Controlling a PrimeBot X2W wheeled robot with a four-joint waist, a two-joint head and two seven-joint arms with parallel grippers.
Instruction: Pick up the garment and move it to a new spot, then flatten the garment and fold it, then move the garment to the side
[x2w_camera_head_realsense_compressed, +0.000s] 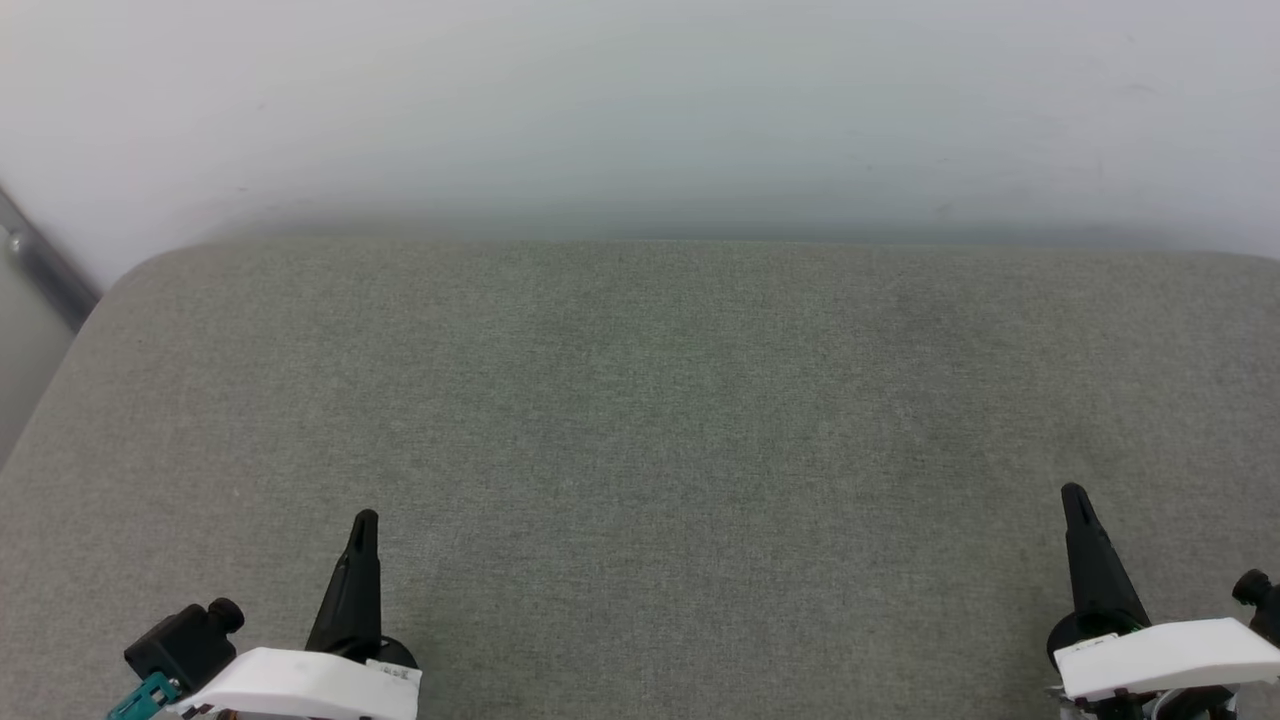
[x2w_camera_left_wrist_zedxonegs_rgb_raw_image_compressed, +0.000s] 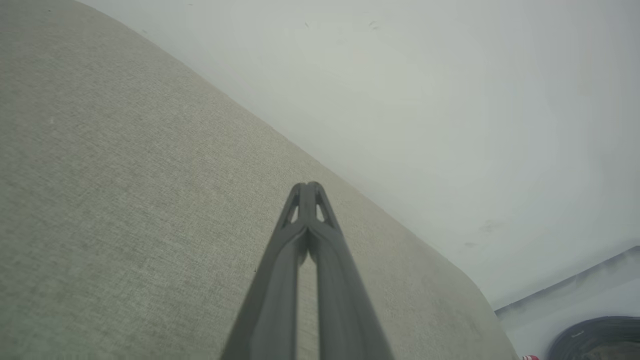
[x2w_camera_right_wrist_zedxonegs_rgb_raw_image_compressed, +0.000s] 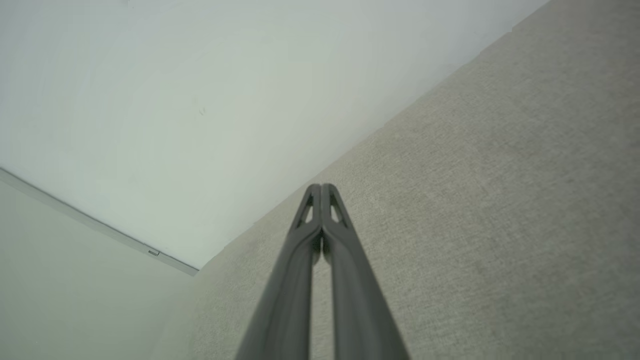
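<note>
**Two poised, nothing gripped**

The left tool (x2w_camera_head_realsense_compressed: 365, 520) and right tool (x2w_camera_head_realsense_compressed: 1073, 492) hover at the surface's (x2w_camera_head_realsense_compressed: 640, 420) near edge, each pinched closed on nothing. They sit wide apart, likely to keep the middle free. Where the garment lies cannot be told; a red scrap (x2w_camera_left_wrist_zedxonegs_rgb_raw_image_compressed: 530, 357) past the right end may be it.

Left hand (x2w_camera_head_realsense_compressed: 365, 520), two long dark slim fingers, sits lower left in head view, tips pointing fwd, fingers pressed tight together. Behind it is the left arm's white moulded wrist cover (x2w_camera_head_realsense_compressed: 300, 685), w/ a black knobbed block (x2w_camera_head_realsense_compressed: 190, 640) on the outer side. Right hand (x2w_camera_head_realsense_compressed: 1073, 492), same dark fingers, is lower right and also closed tip to tip, w/ the right arm's white wrist cover (x2w_camera_head_realsense_compressed: 1160, 655) behind. In both wrist views the tips meet, w/ a thin slit lower down.
</note>
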